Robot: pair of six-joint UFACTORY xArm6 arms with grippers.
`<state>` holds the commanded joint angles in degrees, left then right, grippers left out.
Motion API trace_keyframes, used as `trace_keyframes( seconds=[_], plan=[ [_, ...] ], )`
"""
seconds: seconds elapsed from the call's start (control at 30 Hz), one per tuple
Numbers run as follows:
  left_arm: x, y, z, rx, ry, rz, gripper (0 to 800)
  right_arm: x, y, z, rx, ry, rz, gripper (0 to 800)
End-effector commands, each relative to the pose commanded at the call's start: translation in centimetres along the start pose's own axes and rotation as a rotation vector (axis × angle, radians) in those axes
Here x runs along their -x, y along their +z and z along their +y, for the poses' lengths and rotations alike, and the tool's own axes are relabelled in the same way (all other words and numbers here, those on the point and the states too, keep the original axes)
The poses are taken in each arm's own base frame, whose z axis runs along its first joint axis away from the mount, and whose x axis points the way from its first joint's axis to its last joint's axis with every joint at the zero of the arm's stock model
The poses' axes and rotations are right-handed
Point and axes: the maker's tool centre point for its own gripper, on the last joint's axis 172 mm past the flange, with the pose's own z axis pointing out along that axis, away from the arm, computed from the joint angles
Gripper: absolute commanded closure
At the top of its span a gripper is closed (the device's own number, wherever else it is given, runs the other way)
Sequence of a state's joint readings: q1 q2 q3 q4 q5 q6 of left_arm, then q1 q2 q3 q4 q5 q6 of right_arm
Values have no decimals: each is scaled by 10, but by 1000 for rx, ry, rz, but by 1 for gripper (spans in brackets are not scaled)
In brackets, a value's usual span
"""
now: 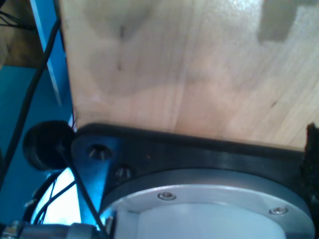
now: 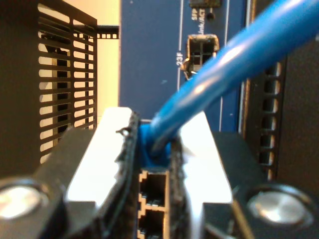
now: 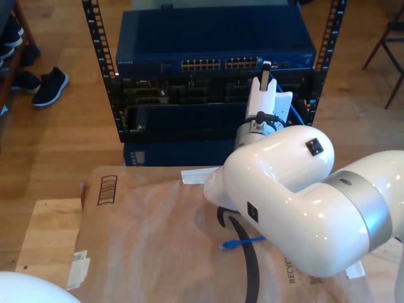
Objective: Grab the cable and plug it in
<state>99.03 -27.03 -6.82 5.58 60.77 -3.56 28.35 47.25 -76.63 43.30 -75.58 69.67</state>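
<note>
**Plug pinched at the ports, insertion not yet seen**

My second gripper (image 2: 155,149) is clamped on the cable (image 2: 234,59) right at its end — the two pads press in from either side on the blue boot, and the cord rises away from the jaws and arcs back past the camera. Directly ahead of the jaws, along the line the gripper points, sits a column of small open ports (image 2: 153,199); the pinched end lies just beside the uppermost opening, and I cannot tell whether the plug tip has entered it or only rests at its mouth. The long axis of the held end seems roughly in line with the jaws' reach, so my judgement is that the coming move is a straight push forward into the port, with little room for sideways drift.

In the exterior view that arm reaches toward the rack equipment (image 3: 214,63), and the cable's far end (image 3: 237,242) lies loose on the cardboard sheet (image 3: 158,221), behind the arm.

My first gripper's jaws are out of sight; its camera looks at a wooden surface (image 1: 189,69) and a metal flange (image 1: 214,199), well apart from the work.
</note>
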Motion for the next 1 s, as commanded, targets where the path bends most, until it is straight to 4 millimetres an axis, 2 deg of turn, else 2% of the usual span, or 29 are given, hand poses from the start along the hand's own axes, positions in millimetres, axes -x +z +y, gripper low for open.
trace_keyframes(
  seconds=[0.33,0.47,0.57,0.73,1.0],
  plan=[
    [1,1,0,0,0,-2,0,-5,-3,-6,-19,21,14,800],
    [1,1,0,0,0,-2,0,-14,-18,-9,-44,15,27,800],
    [1,1,0,0,0,-2,0,-7,-28,-20,-65,16,18,800],
    [1,1,0,0,0,-2,0,-1,-27,-26,-81,36,15,800],
    [0,0,0,0,0,0,0,-3,-24,-18,-87,70,82,800]
  ],
)
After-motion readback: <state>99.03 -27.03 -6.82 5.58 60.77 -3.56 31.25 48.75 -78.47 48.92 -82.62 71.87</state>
